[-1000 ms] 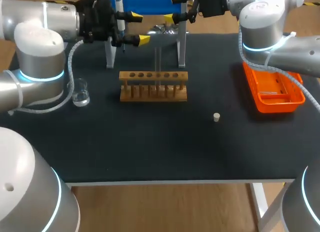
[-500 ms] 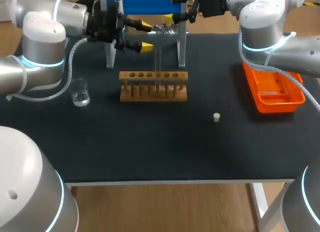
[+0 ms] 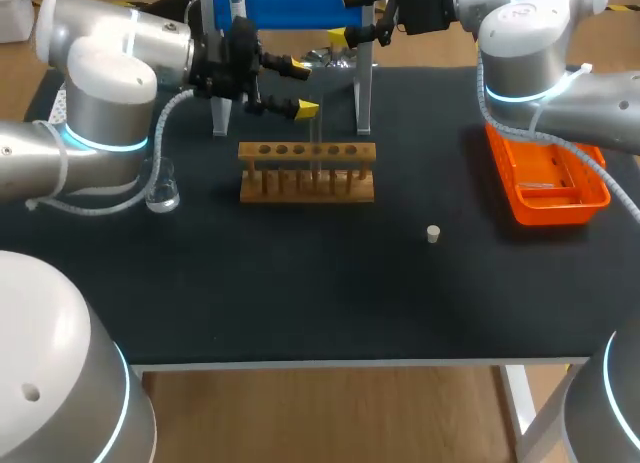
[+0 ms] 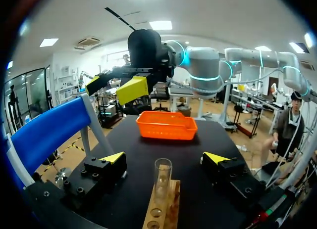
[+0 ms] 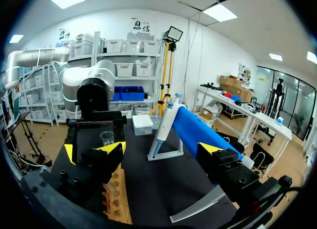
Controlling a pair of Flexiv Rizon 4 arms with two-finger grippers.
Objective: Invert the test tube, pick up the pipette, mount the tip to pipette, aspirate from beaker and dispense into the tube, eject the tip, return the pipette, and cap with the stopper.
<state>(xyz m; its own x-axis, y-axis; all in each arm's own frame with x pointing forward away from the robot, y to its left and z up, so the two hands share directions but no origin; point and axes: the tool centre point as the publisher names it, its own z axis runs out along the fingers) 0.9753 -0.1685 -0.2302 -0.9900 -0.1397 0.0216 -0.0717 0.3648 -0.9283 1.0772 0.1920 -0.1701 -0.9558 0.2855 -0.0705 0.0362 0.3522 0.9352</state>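
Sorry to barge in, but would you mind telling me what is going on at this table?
The left gripper hangs open at the test tube standing in the wooden rack; the tube is between its fingers, and neither seems to touch it. The right gripper is open at the back, holding nothing. The pipette rests on its blue stand, and the stopper lies loose on the table, so nothing is gripped yet.

L gripper [image 3: 303,88] at tube [image 3: 316,133] in rack [image 3: 300,175]

An orange tray [image 3: 560,209] sits on the black table [image 3: 300,283], near its right edge.
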